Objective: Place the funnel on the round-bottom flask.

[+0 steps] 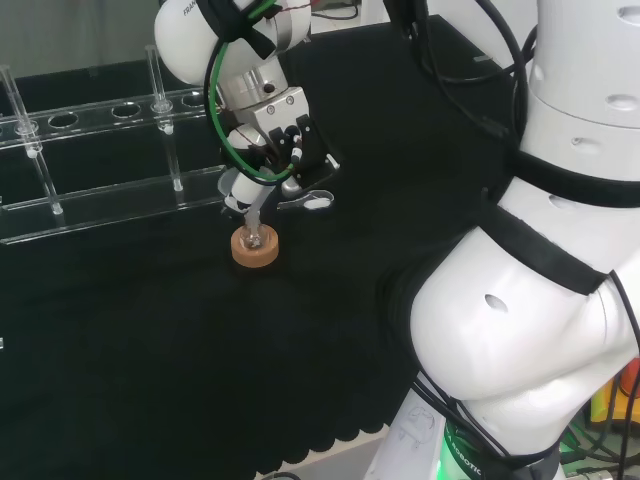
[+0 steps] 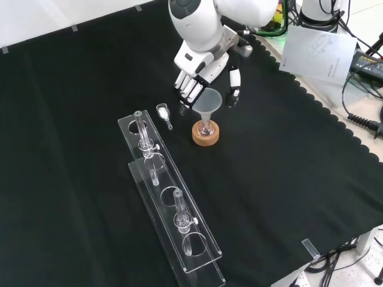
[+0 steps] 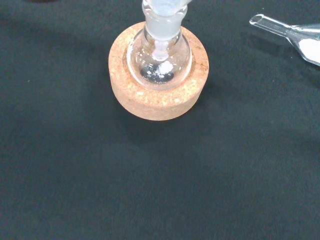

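Note:
A small clear round-bottom flask [image 3: 159,62] sits in a cork ring [image 2: 206,134], which also appears in the head view [image 1: 255,249]. A clear funnel [image 2: 209,100] stands with its stem in the flask's neck [image 3: 161,22], leaning a little in the head view [image 1: 258,212]. The hand [image 2: 200,69] hovers just above and behind the funnel, its fingers [image 2: 188,89] fairly straight by one side of the cone and the thumb [image 2: 233,91] a short gap off the other side. Some pale residue lies at the flask's bottom.
A small glass scoop holding white powder [image 2: 163,112] lies on the cloth beside the cork ring and appears in the wrist view [image 3: 300,40]. One long clear tube rack stands nearer the front view's camera; it appears at the left in the head view [image 1: 100,150]. Papers [image 2: 317,51] lie at the bench edge.

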Robot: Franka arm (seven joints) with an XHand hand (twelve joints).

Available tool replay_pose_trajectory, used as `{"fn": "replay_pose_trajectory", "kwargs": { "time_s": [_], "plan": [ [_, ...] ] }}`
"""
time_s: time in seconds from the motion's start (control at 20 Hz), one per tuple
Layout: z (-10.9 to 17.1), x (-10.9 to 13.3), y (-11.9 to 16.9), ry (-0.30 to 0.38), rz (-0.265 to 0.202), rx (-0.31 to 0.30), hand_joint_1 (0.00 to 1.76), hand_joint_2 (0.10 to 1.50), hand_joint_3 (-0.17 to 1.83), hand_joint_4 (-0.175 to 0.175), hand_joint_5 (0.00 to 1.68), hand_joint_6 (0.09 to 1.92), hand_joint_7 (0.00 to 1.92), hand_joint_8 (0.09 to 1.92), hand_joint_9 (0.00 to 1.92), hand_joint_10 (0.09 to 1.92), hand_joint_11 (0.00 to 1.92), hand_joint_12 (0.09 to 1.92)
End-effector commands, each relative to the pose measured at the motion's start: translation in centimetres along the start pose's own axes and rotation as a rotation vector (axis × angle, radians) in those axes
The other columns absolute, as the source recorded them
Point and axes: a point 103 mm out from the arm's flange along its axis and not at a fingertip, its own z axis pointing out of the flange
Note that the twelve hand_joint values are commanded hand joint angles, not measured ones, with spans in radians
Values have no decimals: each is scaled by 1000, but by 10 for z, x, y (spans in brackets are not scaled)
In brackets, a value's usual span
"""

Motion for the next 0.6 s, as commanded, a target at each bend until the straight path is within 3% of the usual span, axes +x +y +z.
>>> {"fn": "replay_pose_trajectory", "kwargs": {
  "time_s": [0.05,0.4,0.6],
  "plan": [
    [-14,3,-12,-6,-5,-71,490,702,331,-62,157,87,8,651,245,781,247,1405],
    [-51,-6,-38,-14,13,-156,462,720,269,-57,135,87,0,475,98,817,106,1444],
    [-63,-19,-55,-12,33,-211,521,768,262,-66,225,87,44,634,228,771,115,1445]
  ]
}}
